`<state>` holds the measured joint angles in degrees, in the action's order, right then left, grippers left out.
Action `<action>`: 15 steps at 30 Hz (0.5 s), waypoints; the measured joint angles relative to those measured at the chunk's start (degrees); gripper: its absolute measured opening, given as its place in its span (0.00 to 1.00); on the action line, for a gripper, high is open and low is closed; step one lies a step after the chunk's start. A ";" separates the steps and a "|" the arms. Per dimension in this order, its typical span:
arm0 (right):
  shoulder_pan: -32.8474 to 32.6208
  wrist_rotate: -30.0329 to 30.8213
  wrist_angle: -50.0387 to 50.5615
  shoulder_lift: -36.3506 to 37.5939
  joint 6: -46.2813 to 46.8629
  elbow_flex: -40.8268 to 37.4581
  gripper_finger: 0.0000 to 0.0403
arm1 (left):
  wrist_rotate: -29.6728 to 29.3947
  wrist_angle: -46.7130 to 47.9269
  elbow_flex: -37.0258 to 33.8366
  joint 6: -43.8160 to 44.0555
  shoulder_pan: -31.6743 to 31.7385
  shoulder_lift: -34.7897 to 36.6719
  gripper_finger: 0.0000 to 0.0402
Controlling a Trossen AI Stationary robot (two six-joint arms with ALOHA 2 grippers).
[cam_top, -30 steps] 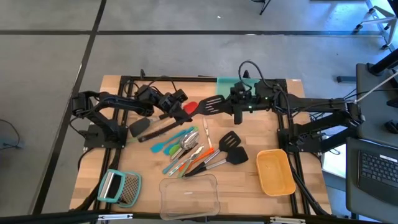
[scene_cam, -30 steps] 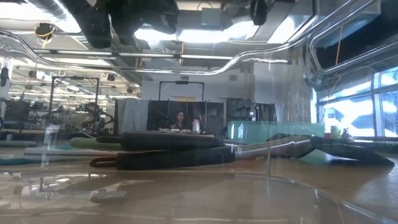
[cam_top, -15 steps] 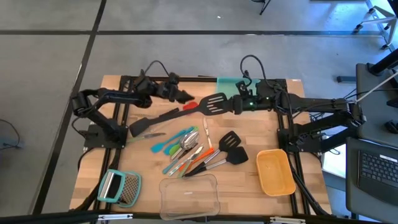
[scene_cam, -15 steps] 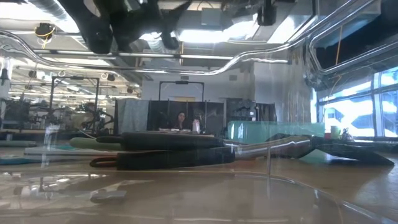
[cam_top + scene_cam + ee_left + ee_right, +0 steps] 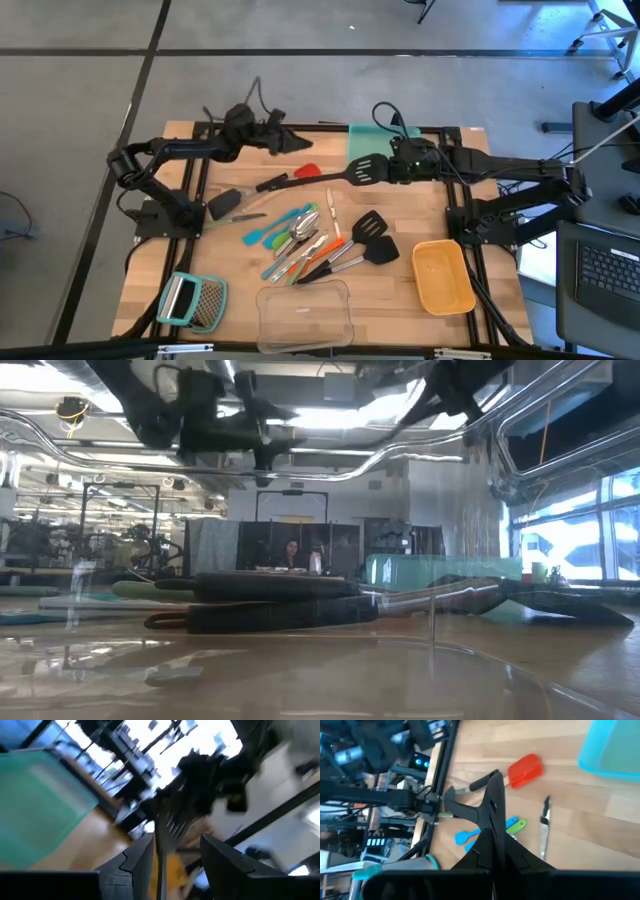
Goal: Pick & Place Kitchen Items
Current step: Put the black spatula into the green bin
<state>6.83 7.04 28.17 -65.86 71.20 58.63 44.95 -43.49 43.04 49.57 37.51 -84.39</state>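
Observation:
My right gripper (image 5: 392,170) is shut on a black slotted spatula (image 5: 330,177) above the far middle of the table. Its black handle (image 5: 295,182) reaches toward the table's left. My left gripper (image 5: 297,145) stands open near the far edge, on the far side of that handle and apart from it. In its wrist view the spatula (image 5: 170,827) shows ahead, between the fingers. A red spatula (image 5: 306,171) lies flat on the table under the held handle. The other kitchen items lie in a loose pile (image 5: 300,240) at the table's middle. My right gripper pinches the spatula's slotted head (image 5: 492,827) at its free end between its two fingers. The fingers come from the table's right, slanting down, and lie along the spatula. The spatula is lifted clear of the table, with its handle end (image 5: 481,785) pointing away to the left.
A teal container (image 5: 372,135) stands at the far edge behind both grippers. A yellow container (image 5: 443,275) is near right and a clear one (image 5: 305,312) near middle. A grater (image 5: 190,300) lies near left. Another black spatula (image 5: 225,203) lies at the left, and two more (image 5: 370,238) lie right of the pile.
My left gripper has come off the spatula's handle, moved toward the far edge and rolled about its own axis. My right gripper has carried the spatula a little toward the table's right, tipping downward. The spatula stays lifted, now held by the right gripper alone.

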 joint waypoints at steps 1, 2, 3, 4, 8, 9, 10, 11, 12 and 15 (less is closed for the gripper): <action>0.27 -0.48 0.23 0.14 0.01 0.00 0.01 | -0.04 7.24 1.45 -5.37 -0.82 1.25 0.38; 0.44 -0.96 0.71 0.34 0.02 0.00 0.01 | -0.33 15.79 3.31 -11.16 -1.75 2.58 0.37; 0.57 -1.11 1.44 0.45 0.00 0.00 0.01 | -1.93 24.60 5.58 -17.28 -2.96 3.69 0.37; 0.67 -1.23 2.06 0.48 0.00 0.00 0.01 | -4.67 33.78 8.09 -23.57 -4.34 4.64 0.37; 1.01 -1.92 3.09 0.74 -0.01 0.00 0.01 | -21.18 62.05 17.85 -44.82 -10.53 6.43 0.37; 1.18 -2.11 2.95 0.72 -0.05 0.00 0.01 | -24.58 65.89 19.55 -48.18 -11.97 6.65 0.37; 1.40 -2.49 3.01 0.72 -0.31 0.00 0.01 | -27.26 68.76 20.75 -50.83 -13.32 6.81 0.37; 1.62 -2.81 3.14 0.72 -0.54 0.00 0.01 | -29.06 70.47 21.73 -52.68 -14.70 6.83 0.37; 1.85 -3.05 3.09 0.72 -0.93 0.00 0.01 | -30.34 71.45 22.42 -53.99 -15.87 6.83 0.37; 2.47 -3.81 2.92 0.72 -1.31 0.00 0.01 | -32.90 73.85 23.02 -57.16 -19.04 6.82 0.37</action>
<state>9.31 3.23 31.09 -65.14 69.89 58.63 12.05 30.35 66.06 -7.59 18.47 -77.57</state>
